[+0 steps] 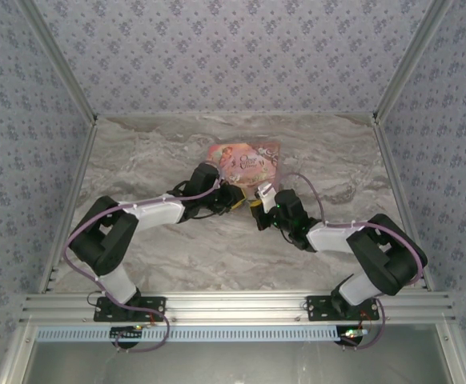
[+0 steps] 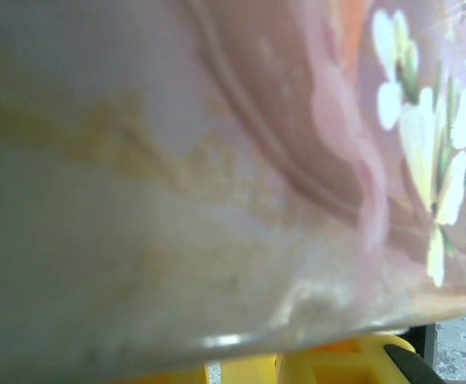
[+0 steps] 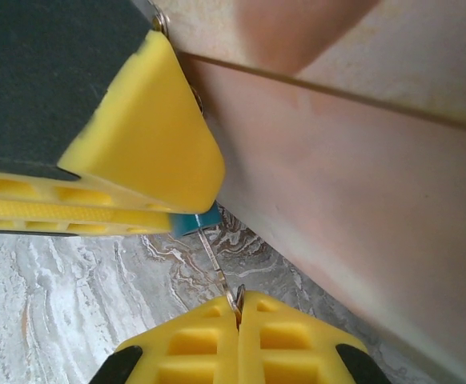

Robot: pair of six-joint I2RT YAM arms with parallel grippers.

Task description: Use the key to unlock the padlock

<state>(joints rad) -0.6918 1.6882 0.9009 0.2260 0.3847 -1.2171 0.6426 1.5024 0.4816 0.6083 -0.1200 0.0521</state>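
1. The padlock (image 3: 194,222): tiny, with a blue body. Only a corner shows, tucked under a yellow finger (image 3: 153,144) of the left gripper (image 2: 279,370), just beside the near edge of the pink box (image 1: 245,160) and lifted off the table.
2. The key (image 3: 217,268): a thin grey sliver running from the padlock's body away from the pink box. Its tip looks to be at or in the keyhole, but the finger hides how deep it goes.
3. Right gripper (image 3: 238,316): fingers pressed together on the key's head, on the side away from the pink box.
4. Left gripper: its fingers sit together in the left wrist view, judged to be clamped on the padlock, hard against the pink box.
5. Marble table (image 1: 177,248): bare beneath both grippers, nearer than the pink box.
6. Progress, as a judgement: both items are picked up and the key is presented to the lock. Seating it fully, turning it and releasing the shackle remain; the shackle is hidden.
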